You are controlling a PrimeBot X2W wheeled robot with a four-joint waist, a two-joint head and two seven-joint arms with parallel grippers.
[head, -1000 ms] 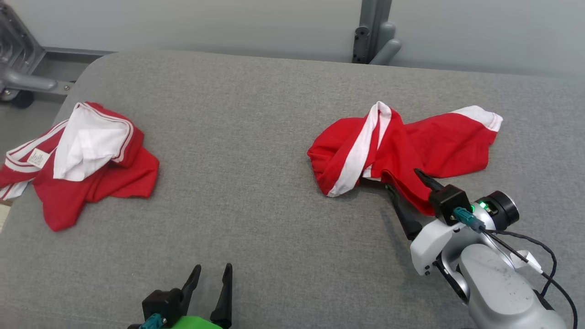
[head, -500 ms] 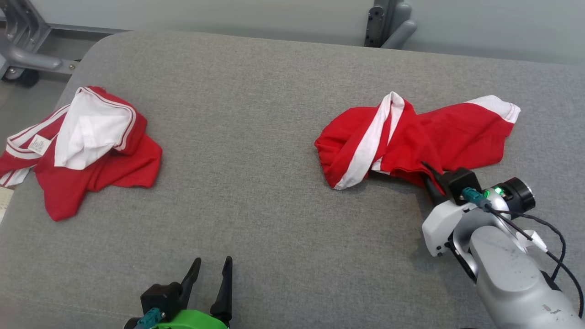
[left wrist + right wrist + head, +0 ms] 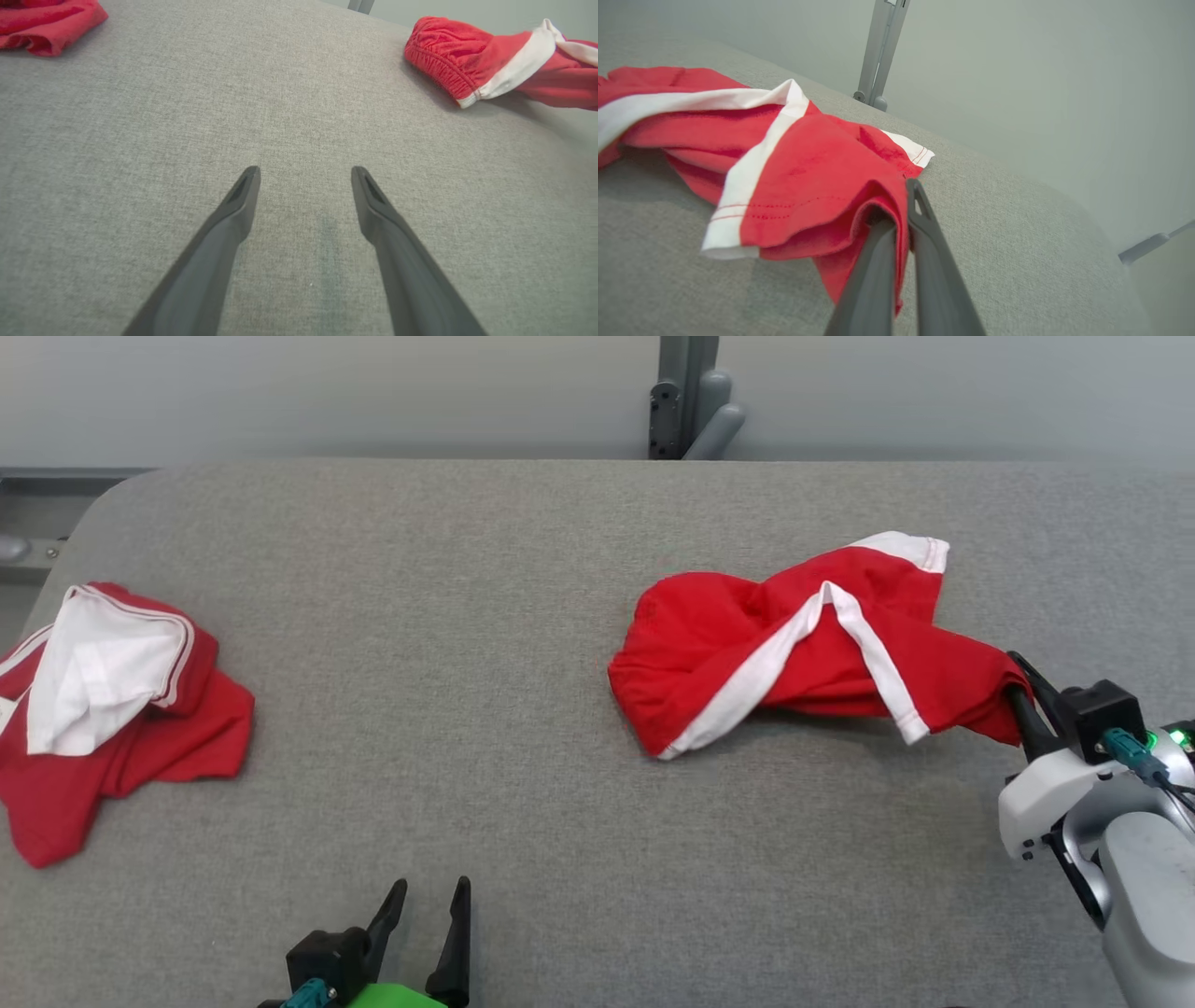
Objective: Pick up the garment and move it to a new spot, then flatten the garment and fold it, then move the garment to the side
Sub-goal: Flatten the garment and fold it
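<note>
The grey fabric-covered table (image 3: 485, 616) is seen from high above by the head camera, angled forward and down. It is skimmed low and close by the left wrist camera, along the left gripper (image 3: 304, 171). The crumpled red garment with white bands (image 3: 794, 644), viewed closest along the right gripper (image 3: 901, 205), is shared by all three views.

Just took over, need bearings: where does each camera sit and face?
Head: on the head, looking forward and down at the table; left gripper open at bottom, right gripper at right shut on the garment.
Left wrist: low over the table, looking along its open fingers.
Right wrist: looking along its shut fingers clamping the garment's edge, toward the wall.
Shared: all three show the garment.
</note>
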